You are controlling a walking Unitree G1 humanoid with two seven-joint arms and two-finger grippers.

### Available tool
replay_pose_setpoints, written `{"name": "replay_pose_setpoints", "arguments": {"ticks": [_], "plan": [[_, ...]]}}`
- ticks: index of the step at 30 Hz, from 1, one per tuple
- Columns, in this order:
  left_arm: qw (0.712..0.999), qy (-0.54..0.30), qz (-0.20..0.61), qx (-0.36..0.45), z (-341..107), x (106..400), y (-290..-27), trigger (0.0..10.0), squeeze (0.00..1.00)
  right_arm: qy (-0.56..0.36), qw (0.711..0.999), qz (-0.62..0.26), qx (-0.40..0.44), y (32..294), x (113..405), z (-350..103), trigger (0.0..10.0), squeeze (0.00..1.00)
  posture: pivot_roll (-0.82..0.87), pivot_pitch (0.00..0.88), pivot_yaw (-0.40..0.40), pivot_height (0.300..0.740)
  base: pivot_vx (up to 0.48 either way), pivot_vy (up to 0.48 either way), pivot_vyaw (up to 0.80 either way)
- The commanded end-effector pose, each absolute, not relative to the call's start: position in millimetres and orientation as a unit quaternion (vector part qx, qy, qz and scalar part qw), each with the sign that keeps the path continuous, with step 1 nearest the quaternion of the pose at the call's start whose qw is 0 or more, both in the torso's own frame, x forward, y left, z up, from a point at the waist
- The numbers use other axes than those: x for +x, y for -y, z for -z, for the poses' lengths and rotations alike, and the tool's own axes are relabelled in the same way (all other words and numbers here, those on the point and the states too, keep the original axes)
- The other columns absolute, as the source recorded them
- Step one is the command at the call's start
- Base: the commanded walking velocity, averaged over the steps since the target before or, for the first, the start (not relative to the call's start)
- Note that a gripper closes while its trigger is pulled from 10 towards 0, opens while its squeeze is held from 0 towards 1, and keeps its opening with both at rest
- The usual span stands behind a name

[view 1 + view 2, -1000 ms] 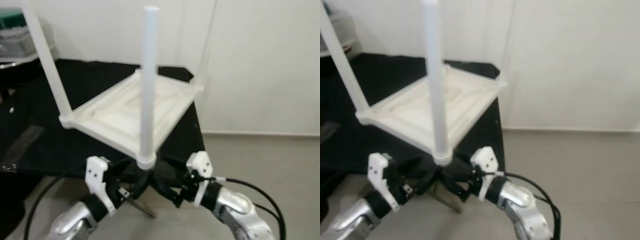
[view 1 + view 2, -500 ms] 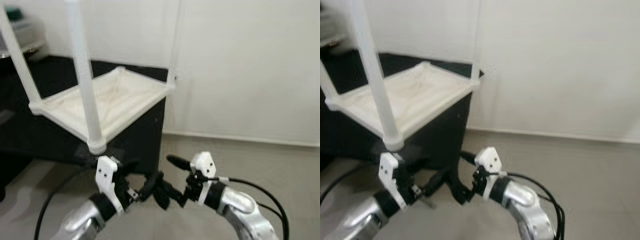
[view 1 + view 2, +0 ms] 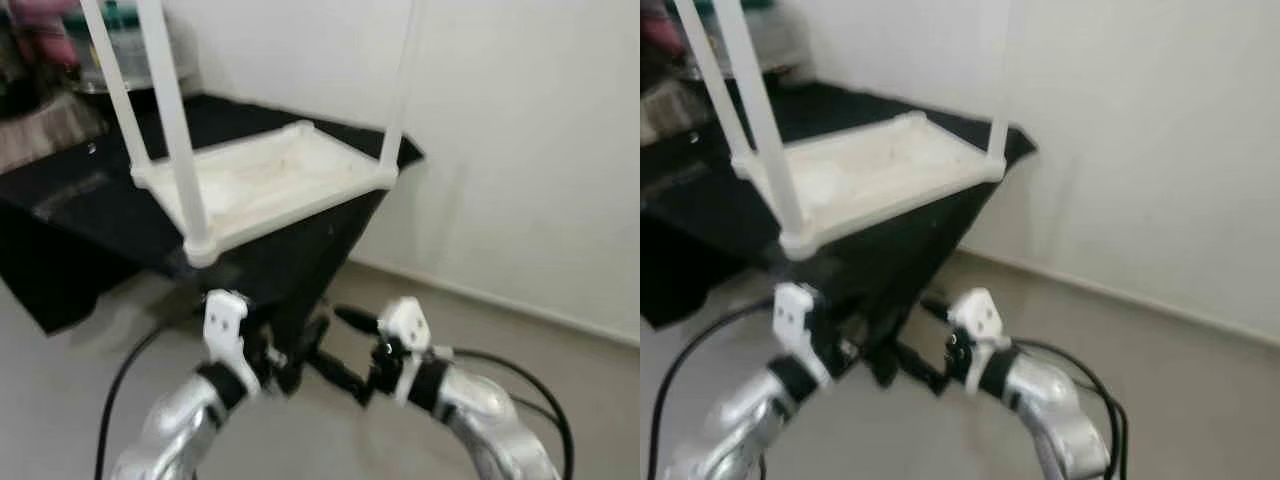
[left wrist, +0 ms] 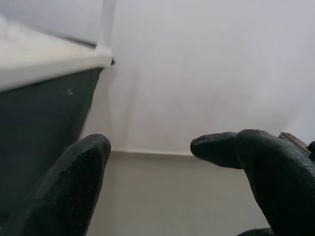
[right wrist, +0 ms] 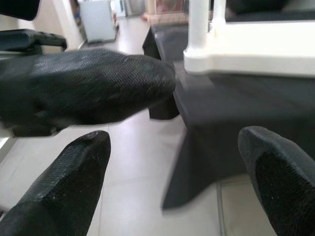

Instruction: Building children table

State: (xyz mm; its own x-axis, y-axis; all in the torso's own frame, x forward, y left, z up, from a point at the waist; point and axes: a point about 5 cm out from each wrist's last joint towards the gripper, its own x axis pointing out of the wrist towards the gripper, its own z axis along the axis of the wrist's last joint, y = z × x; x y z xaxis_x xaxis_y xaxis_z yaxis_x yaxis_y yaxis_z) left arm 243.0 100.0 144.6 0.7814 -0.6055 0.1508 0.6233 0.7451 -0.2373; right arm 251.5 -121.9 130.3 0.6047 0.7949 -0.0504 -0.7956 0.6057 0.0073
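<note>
A white children's table [image 3: 270, 185] lies upside down on a black-draped table [image 3: 80, 200], with its thin white legs [image 3: 175, 130] pointing up. My left gripper [image 3: 300, 355] and right gripper [image 3: 340, 348] hover low in front of the black table, below the near corner of the white one, their fingers close together and pointing at each other. Both are open and hold nothing. The left wrist view has that gripper [image 4: 150, 145] facing the wall, with a corner of the white table [image 4: 59, 61] to one side. Past the right gripper [image 5: 172, 140] I see a white corner [image 5: 246, 49].
A white wall [image 3: 520, 130] and grey tiled floor [image 3: 560, 360] lie to the right of the black table. Blurred containers [image 3: 70, 50] stand at the far left back. Black cables [image 3: 120, 400] trail from both arms.
The whole view has swung and pulled back, so the camera has moved. My grippers, a second ago tucked under the white table's near corner, now hang clear below it.
</note>
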Motion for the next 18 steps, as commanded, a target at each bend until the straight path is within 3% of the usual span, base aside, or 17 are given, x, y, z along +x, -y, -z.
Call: {"name": "replay_pose_setpoints", "arguments": {"ticks": [1, 6, 8, 13, 18], "plan": [[0.938, 0.032, 0.316, -0.138, -142, 244, -102, 10.0, 0.00, -0.014, 0.903, -0.429, -0.013, 126, 255, -133, 10.0, 0.00, 0.05, 0.076, -0.055, 0.740, 0.000, -0.458, 0.79], [0.943, 0.030, 0.296, -0.146, -138, 248, -104, 10.0, 0.00, -0.009, 0.923, -0.384, -0.014, 131, 262, -132, 10.0, 0.00, 0.04, 0.073, -0.055, 0.740, 0.000, -0.456, 0.78], [0.947, 0.030, 0.285, -0.148, -137, 250, -105, 10.0, 0.00, -0.007, 0.937, -0.349, -0.002, 135, 267, -133, 10.0, 0.00, 0.04, 0.074, -0.055, 0.740, 0.000, -0.454, 0.00], [0.949, 0.026, 0.279, -0.147, -135, 252, -105, 10.0, 0.00, -0.003, 0.941, -0.338, -0.010, 137, 269, -134, 10.0, 0.00, 0.04, 0.073, -0.054, 0.740, 0.000, -0.454, 0.00], [0.950, 0.026, 0.276, -0.142, -134, 255, -103, 10.0, 0.00, 0.000, 0.943, -0.332, -0.021, 138, 270, -133, 10.0, 0.00, 0.03, 0.069, -0.053, 0.740, 0.000, -0.454, 0.80]]}}
